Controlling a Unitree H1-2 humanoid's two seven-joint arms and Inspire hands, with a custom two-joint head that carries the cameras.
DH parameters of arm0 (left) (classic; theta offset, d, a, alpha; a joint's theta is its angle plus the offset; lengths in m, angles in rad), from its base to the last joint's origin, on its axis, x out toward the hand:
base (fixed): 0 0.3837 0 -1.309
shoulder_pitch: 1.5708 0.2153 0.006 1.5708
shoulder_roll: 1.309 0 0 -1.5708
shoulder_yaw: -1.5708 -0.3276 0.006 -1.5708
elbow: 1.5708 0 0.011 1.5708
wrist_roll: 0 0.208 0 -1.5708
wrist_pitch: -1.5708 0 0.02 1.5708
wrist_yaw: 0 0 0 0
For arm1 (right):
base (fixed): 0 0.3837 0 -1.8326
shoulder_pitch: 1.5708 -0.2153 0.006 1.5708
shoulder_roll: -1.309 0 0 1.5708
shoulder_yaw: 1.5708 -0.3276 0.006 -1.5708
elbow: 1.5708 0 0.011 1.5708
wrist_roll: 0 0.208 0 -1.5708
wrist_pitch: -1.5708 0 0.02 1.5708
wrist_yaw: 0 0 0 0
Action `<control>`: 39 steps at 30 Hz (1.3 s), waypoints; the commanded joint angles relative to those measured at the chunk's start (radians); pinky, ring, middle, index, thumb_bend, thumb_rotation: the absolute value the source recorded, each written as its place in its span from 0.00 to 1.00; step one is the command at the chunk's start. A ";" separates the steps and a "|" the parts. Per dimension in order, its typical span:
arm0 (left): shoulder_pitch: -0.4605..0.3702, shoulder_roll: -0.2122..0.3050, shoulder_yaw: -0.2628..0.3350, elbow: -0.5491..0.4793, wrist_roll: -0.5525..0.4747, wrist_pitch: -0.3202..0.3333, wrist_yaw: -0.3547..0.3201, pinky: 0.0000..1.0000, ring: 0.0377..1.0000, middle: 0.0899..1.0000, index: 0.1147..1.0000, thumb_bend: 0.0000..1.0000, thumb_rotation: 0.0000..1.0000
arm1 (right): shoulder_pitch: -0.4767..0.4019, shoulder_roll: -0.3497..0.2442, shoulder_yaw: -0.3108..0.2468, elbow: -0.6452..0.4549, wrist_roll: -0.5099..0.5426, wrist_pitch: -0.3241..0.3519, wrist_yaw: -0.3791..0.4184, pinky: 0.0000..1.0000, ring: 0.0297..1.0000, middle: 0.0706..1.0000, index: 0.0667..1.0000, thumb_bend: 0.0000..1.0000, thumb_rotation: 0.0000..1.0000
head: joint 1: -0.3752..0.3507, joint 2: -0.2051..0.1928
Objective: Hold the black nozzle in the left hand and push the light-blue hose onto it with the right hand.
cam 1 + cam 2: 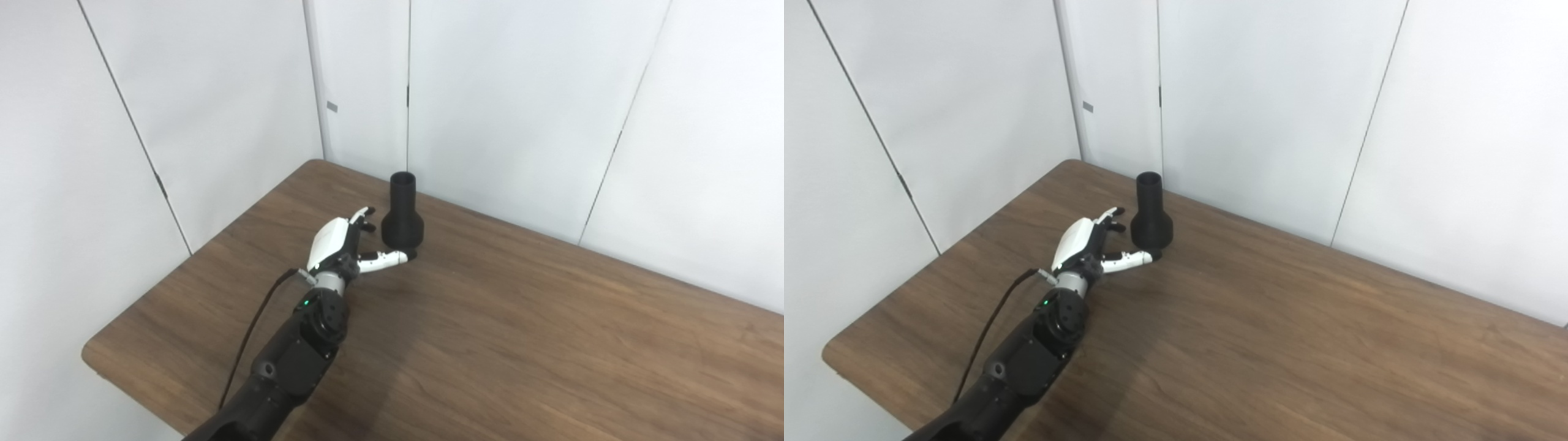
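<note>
- Looks like a bare lab or test booth.
- Walled in by plain white panels [520,104] with thin seams.
- Furnished only with a wood-grain table [520,343] set into the corner.

The black nozzle [402,214] stands upright on the wooden table [520,343], near its far edge by the white wall panels. It is matte black, with a narrow round tube on top whose open mouth faces up, flaring below into a wider, rounded base that rests on the tabletop. The left hand [343,242] is just beside it on its left, fingers spread, with the thumb tip touching the nozzle's base.
</note>
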 commanded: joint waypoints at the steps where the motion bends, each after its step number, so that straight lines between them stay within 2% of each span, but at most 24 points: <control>1: 0.018 -0.022 -0.006 0.014 -0.032 0.016 -0.055 1.00 0.96 0.95 0.94 1.00 0.49 | -0.001 -0.009 -0.003 -0.024 0.000 0.008 -0.002 0.44 0.55 0.58 0.55 0.34 0.45 | 0.000 0.001; 7: 0.025 -0.030 0.007 0.026 -0.048 -0.046 -0.051 1.00 1.00 0.97 0.97 1.00 0.49 | -0.001 -0.014 0.002 -0.021 -0.007 0.002 0.000 0.45 0.57 0.59 0.56 0.31 0.45 | -0.001 -0.001; 14: 0.026 -0.031 0.004 0.049 -0.041 -0.068 -0.050 1.00 1.00 0.97 0.93 1.00 0.47 | 0.001 -0.013 -0.003 -0.026 0.004 0.011 0.004 0.45 0.56 0.58 0.56 0.32 0.45 | -0.005 0.001; 17: 0.021 -0.035 0.008 0.059 -0.038 -0.054 -0.045 1.00 1.00 0.97 0.94 1.00 0.48 | 0.002 -0.014 -0.004 -0.026 0.005 0.011 0.005 0.45 0.56 0.59 0.55 0.32 0.44 | -0.007 0.002; 20: 0.019 -0.034 0.004 0.066 -0.026 -0.050 -0.037 1.00 0.93 0.90 0.92 1.00 0.47 | 0.003 -0.014 -0.003 -0.028 0.005 0.013 0.005 0.45 0.56 0.58 0.55 0.32 0.44 | -0.010 0.002; 27: 0.009 -0.032 0.009 0.105 -0.032 -0.055 -0.035 1.00 0.86 0.78 0.89 1.00 0.44 | 0.008 -0.016 0.000 -0.035 0.004 0.013 0.008 0.44 0.55 0.57 0.54 0.34 0.44 | -0.021 0.003; 31: 0.003 -0.037 0.013 0.110 -0.039 -0.028 -0.044 1.00 0.87 0.77 0.89 1.00 0.44 | 0.013 -0.021 0.000 -0.034 -0.001 0.006 0.009 0.44 0.55 0.58 0.54 0.36 0.46 | -0.024 0.005; 33: 0.002 -0.038 0.010 0.103 -0.034 -0.008 -0.048 1.00 0.88 0.80 0.89 1.00 0.45 | 0.017 -0.024 0.000 -0.041 -0.002 0.007 0.010 0.44 0.55 0.58 0.55 0.36 0.47 | -0.027 0.009; 37: -0.007 -0.033 -0.002 0.124 -0.020 -0.013 -0.043 1.00 0.86 0.78 0.90 1.00 0.48 | 0.024 -0.025 -0.003 -0.051 0.003 0.011 0.011 0.44 0.54 0.57 0.54 0.36 0.47 | -0.034 0.013; 39: -0.012 -0.035 0.000 0.131 -0.021 -0.010 -0.042 1.00 0.89 0.81 0.90 1.00 0.48 | 0.028 -0.027 -0.003 -0.056 0.001 0.011 0.011 0.43 0.54 0.57 0.54 0.35 0.47 | -0.038 0.017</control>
